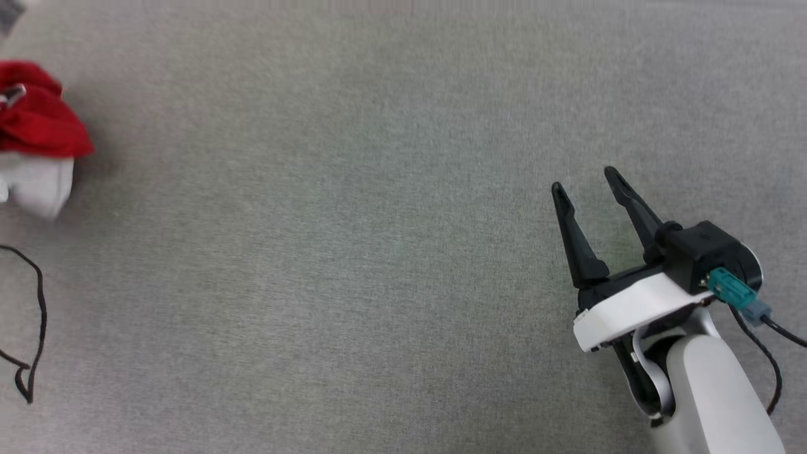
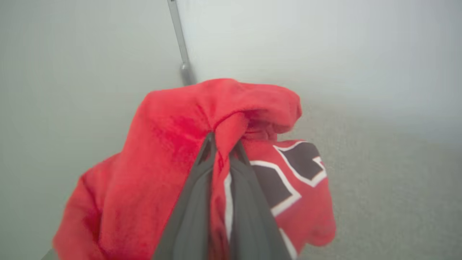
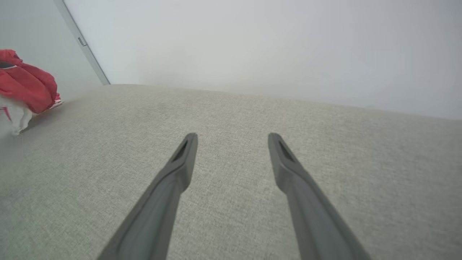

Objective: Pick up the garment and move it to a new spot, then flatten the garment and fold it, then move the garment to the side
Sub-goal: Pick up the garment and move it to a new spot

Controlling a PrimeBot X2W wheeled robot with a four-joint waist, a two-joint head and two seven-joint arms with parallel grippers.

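Red garment [image 2: 162, 144] bunched up in the left hand [image 2: 222, 141], fingers pinched tight on a fold!

In the head view it sits at the far upper left [image 1: 38, 126], a white sleeve hanging below the red. The black, white-edged print is too crumpled to read. Lower right, the right hand [image 1: 584, 178] hovers spread wide over the grey fabric surface [image 1: 353, 252], holding nothing.

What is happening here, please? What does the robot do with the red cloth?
The left gripper is shut on the garment, a bunched red shirt with a black, white-outlined print. It holds the shirt at the far left of the grey fabric surface. The right gripper is open and empty above that surface. The shirt is not yet flattened or folded.
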